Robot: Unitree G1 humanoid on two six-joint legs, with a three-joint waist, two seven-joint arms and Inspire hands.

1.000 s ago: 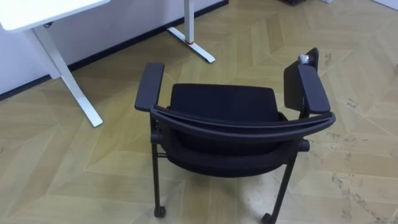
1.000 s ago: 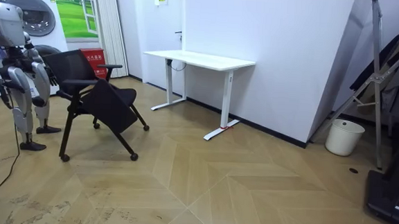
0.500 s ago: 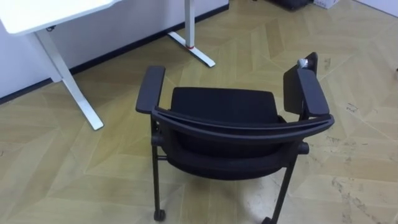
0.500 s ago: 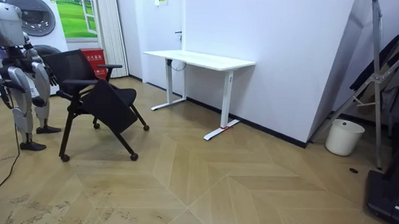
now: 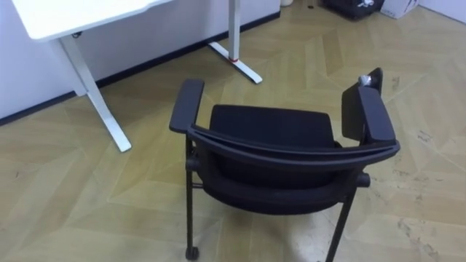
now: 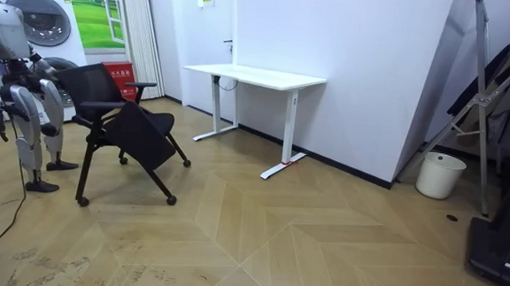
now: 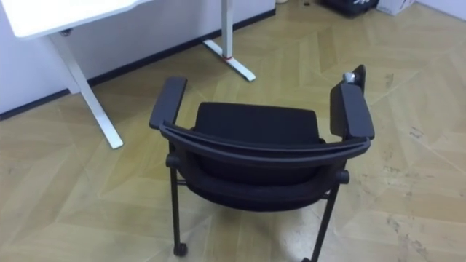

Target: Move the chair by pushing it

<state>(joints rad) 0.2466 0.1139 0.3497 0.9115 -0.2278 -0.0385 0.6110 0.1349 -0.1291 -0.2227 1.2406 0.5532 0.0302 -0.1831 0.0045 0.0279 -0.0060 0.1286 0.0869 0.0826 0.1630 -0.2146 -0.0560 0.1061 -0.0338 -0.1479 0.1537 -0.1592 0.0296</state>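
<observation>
Black chair [image 5: 280,156] on castors stands on the parquet floor [image 5: 65,211] directly before the robot, well short of the white desk [image 5: 80,11] ahead to its left. A push from 1 side only would likely swing it towards the desk leg [image 5: 102,109]; a shove high on the backrest might tip it. The curved back rail faces the robot, with 2 padded armrests flanking the dark seat. Left hand [image 6: 50,123] and right hand [image 6: 1,126] hang low behind it, the right gripper fully open, the left one's grip impossible to tell.
</observation>
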